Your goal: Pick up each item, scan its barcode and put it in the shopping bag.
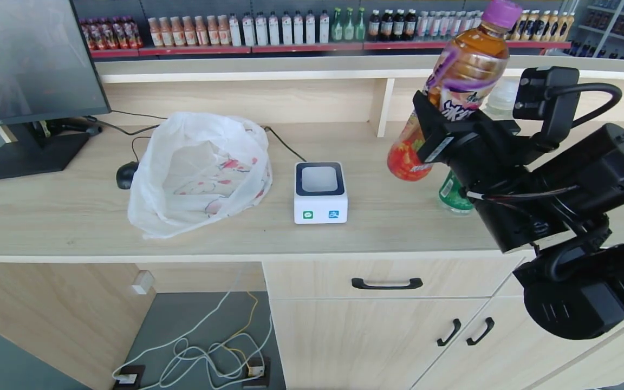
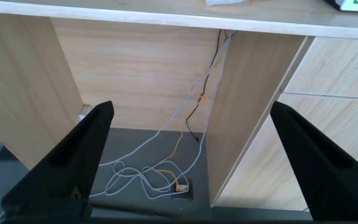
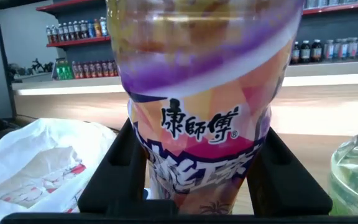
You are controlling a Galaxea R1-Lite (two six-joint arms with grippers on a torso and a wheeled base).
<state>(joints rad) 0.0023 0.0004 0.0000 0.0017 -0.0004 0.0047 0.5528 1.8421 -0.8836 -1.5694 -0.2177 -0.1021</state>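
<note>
Wood counter [image 1: 46,216], R gripper [image 1: 435,122] clamped on tea bottle [image 1: 466,65], cap up, leaning right, L gripper [image 2: 191,109] wide

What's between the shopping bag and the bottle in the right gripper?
The white scanner, standing on the counter between the shopping bag and the raised bottle held by the right gripper; the head view shows it.

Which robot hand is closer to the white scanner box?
Right. The right end effector holds the tea bottle above the counter, just right of the scanner; the left end effector is in front of the counter, facing the cables.
</note>
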